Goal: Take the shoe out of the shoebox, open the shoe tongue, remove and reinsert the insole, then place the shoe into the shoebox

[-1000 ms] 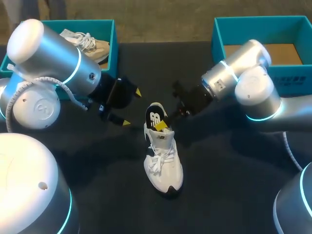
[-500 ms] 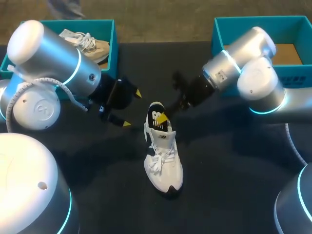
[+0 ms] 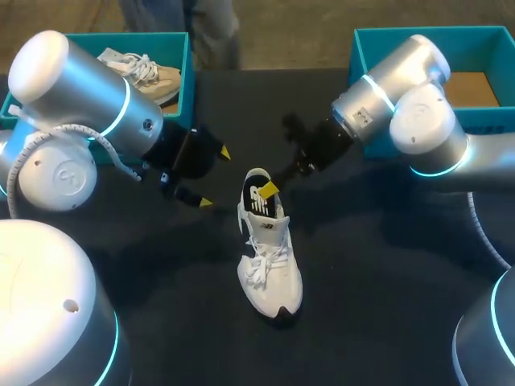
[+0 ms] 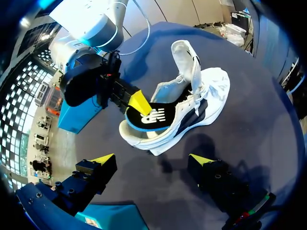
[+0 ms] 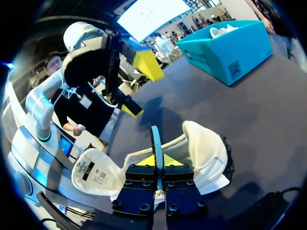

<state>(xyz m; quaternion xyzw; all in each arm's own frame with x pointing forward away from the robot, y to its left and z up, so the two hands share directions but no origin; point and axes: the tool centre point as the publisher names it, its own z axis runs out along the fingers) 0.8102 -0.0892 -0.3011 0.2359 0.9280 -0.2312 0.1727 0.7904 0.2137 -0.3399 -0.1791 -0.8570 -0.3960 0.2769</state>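
Right gripper (image 5: 157,160): clenched on heel end of insole (image 4: 146,117), that end raised out of shoe (image 3: 269,265), front end inside it. Left gripper (image 4: 152,159): released, holding nothing, near shoe's heel, not touching. Shoe on its sole on table (image 3: 386,305) between both grippers, tongue up, well apart from left box (image 3: 187,56) with tan shoe (image 3: 153,76) and right box (image 3: 358,48).

The head view looks down on the table (image 3: 386,322) from above and behind, with the shoe (image 3: 269,265) near centre. The left wrist view faces the shoe closely from its 10 o'clock. The right wrist view, closest, looks from 2 o'clock and meets the insole (image 5: 156,143) edge-on. All three share the shoe.
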